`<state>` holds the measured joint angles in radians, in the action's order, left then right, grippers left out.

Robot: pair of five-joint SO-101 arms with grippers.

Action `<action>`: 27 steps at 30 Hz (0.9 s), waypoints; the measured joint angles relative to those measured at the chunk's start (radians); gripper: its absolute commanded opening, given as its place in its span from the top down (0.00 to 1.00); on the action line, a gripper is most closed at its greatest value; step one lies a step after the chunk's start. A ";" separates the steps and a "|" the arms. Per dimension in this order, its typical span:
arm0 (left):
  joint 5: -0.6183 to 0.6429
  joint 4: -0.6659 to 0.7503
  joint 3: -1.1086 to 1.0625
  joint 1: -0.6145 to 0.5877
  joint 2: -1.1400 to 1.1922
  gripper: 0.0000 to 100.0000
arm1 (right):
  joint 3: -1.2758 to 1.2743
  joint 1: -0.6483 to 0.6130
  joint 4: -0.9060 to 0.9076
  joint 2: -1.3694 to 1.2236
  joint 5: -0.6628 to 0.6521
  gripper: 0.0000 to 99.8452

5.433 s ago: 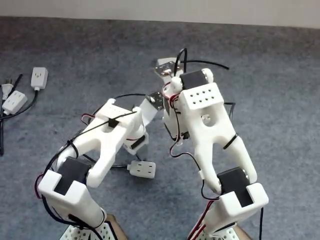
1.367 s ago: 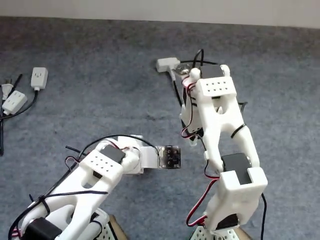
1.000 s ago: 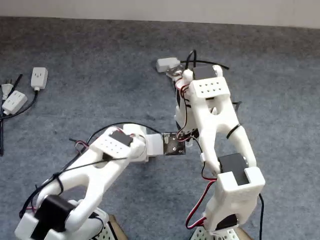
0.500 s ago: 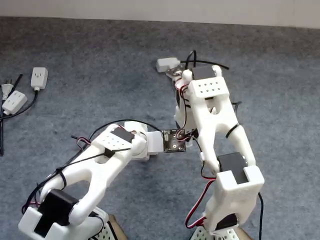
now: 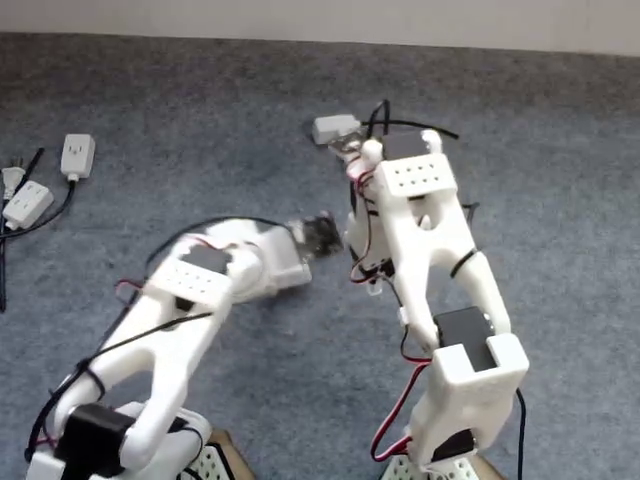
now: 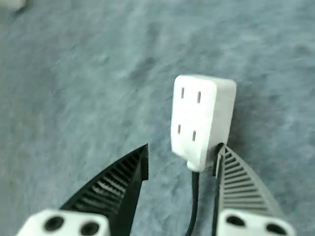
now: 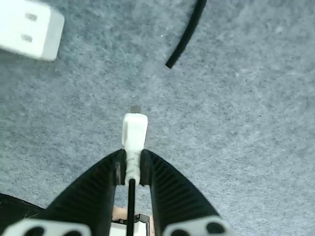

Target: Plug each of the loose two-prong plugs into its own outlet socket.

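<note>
Operator: Moved since half a second ago: the left arm, its gripper swung farther out from the bases. Item 1, left gripper [image 6: 182, 147]: jaws spread, nothing held, straddling the cord end of item 2.

Desk: Item 2?

Operator: White rectangular plastic socket block [image 6: 202, 118], two pairs of slots, black cord, lying on the grey carpet [image 6: 74, 73]. One finger sits just beside its corner.

Desk: Right side?

Operator: Item 3, right gripper [image 7: 133, 155]: clenched on item 4, a white flat plastic two-prong plug [image 7: 134, 129], prongs pointing away from the jaws. Item 5, second white socket block [image 7: 29, 29], well apart from the plug. Item 6, loose black cable end [image 7: 187, 34], near neither.

Desk: Handling note?

Operator: I'd close the left squarely on item 2 to pin it before I bring the plug over. Then I'd line the prongs with one slot pair and push straight, not at an angle.
</note>
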<state>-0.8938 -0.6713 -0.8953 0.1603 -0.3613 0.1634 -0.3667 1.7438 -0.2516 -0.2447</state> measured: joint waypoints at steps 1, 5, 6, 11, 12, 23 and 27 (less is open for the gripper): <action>0.005 0.000 0.000 -0.023 -0.011 0.78 | 0.000 -0.015 0.000 0.000 0.003 0.99; -0.008 0.000 -0.028 -0.054 -0.032 0.78 | 0.002 -0.058 0.000 0.000 0.037 0.99; -0.011 0.000 -0.040 -0.052 -0.032 0.78 | 0.002 -0.064 0.000 0.000 0.040 0.99; -0.011 0.005 -0.051 -0.052 -0.032 0.78 | 0.002 -0.069 0.000 0.000 0.043 0.99; -0.011 0.018 -0.051 -0.051 -0.032 0.78 | 0.002 -0.069 0.000 0.000 0.043 0.99; 0.038 0.051 0.028 -0.140 -0.032 0.78 | 0.020 -0.069 0.000 0.000 0.043 0.99; 0.178 0.054 0.115 -0.287 -0.032 0.78 | 0.064 -0.069 0.000 0.000 0.043 0.99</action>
<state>-0.7158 -0.6176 -0.7802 -0.1266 -0.3936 0.2279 -0.4358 1.7438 -0.2516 -0.2018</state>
